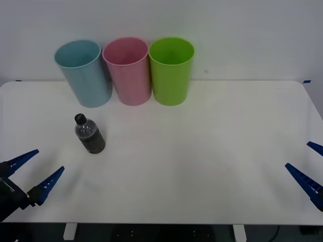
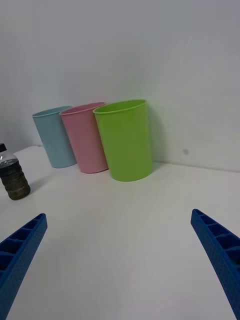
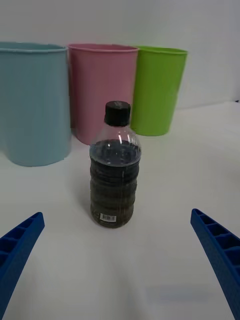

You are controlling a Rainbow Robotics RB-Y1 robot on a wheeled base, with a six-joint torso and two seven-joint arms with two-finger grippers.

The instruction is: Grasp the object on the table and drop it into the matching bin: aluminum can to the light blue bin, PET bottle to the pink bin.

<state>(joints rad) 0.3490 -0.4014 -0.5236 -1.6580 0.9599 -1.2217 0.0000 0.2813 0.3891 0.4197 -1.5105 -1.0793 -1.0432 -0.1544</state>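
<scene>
The PET bottle (image 1: 89, 134) stands upright on the white table (image 1: 202, 151), left of centre; it is clear with a black cap and a dark brown lower body (image 3: 114, 170) (image 2: 13, 174). Behind it at the back stand the light blue bin (image 1: 84, 73) (image 3: 31, 105) and the pink bin (image 1: 128, 71) (image 3: 99, 90) (image 2: 85, 137). My left gripper (image 1: 40, 169) is open near the front left corner, short of the bottle, which sits ahead between its fingers. At the right edge my right gripper (image 1: 309, 165) is open, far from the bottle.
A lime green bin (image 1: 172, 70) (image 2: 125, 140) (image 3: 156, 90) stands right of the pink one, all three touching in a row by the back wall. The table's front edge lies just below both grippers.
</scene>
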